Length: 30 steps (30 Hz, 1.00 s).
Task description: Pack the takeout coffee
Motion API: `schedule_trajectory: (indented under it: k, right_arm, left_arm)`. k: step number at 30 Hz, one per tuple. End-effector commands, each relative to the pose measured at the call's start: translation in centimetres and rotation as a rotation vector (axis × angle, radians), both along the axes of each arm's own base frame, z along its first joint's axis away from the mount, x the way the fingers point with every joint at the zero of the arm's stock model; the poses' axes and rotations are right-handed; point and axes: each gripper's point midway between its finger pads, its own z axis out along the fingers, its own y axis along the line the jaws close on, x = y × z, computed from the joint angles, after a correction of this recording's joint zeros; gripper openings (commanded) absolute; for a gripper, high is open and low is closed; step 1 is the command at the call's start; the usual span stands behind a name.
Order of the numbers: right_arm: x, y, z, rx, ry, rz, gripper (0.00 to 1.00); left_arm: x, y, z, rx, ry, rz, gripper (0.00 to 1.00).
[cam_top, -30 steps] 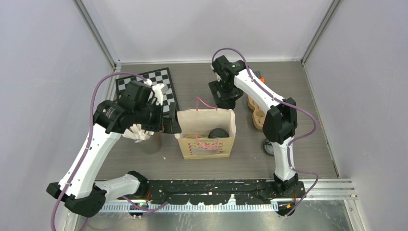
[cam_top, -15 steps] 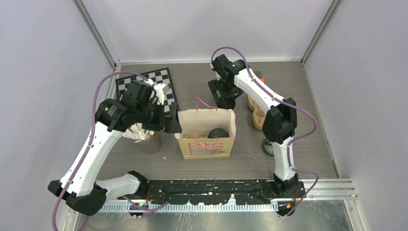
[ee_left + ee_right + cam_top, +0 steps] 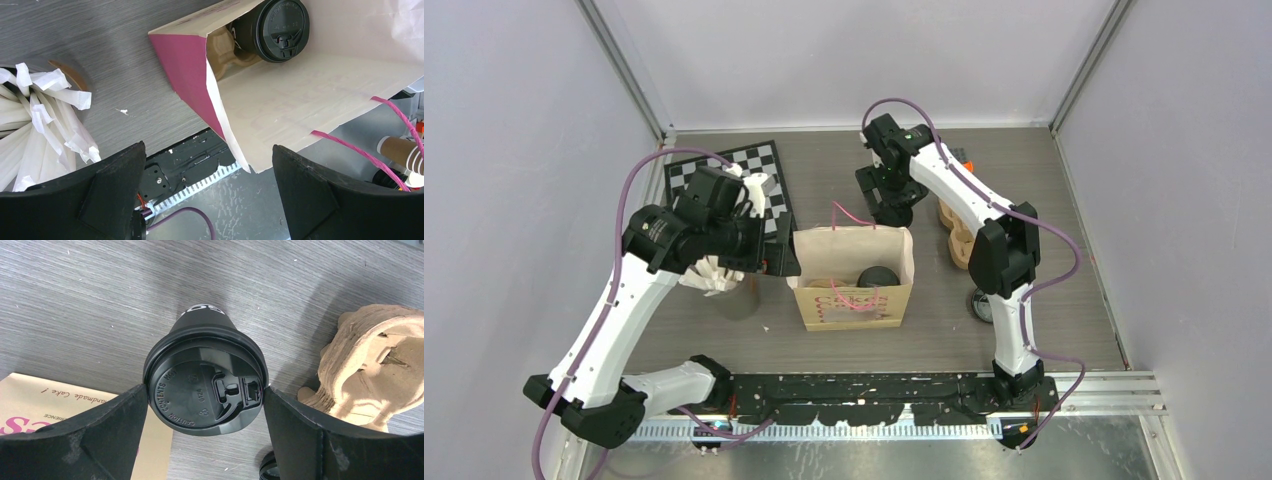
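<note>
Cup [image 3: 202, 330] stands upright directly beneath right pincer [image 3: 205, 395], whose wide-spread fingers [image 3: 100, 435] flank its lid [image 3: 190, 390]; clamped or not, cannot tell

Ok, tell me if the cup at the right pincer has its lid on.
Lid on: the black lid covers the whole rim of the cup in the right wrist view.

A paper bag [image 3: 854, 300] stands open in the middle of the table [image 3: 1044, 200], with a brown carrier [image 3: 225, 45] inside it. A checkerboard [image 3: 759, 160] lies at the bag's 10 o'clock. A cup of white sticks [image 3: 736, 298] stands near at 9 o'clock. Another carrier [image 3: 959, 243] sits near at 2 o'clock.
</note>
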Motion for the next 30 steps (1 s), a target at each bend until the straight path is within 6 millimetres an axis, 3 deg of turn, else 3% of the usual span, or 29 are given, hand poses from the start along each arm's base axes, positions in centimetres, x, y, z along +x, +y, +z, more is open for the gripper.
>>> schedule_trajectory:
  k: [1, 7, 13, 18, 30]
  right_arm:
    - [0.6, 0.0, 0.4, 0.013, -0.025, 0.000, 0.87]
    - [0.3, -1.4, 1.0, -0.006, -0.034, -0.021, 0.78]
    - [0.2, -4.0, 1.8, -0.013, -0.047, -0.086, 0.79]
    - [-0.2, -5.0, 2.2, -0.022, -0.049, -0.114, 0.79]
    - [-0.3, -5.4, 1.8, -0.024, -0.042, -0.124, 0.80]
  left_arm:
    - [0.4, 0.2, 1.3, -0.004, -0.060, -0.012, 1.00]
    - [0.5, 0.8, 1.4, 0.021, -0.074, -0.003, 1.00]
    - [1.2, 2.5, 2.1, 0.068, -0.144, 0.081, 1.00]
    - [1.6, 2.7, 2.7, 0.063, -0.184, 0.099, 1.00]
    - [0.9, 2.2, 2.4, 0.036, -0.162, 0.070, 0.96]
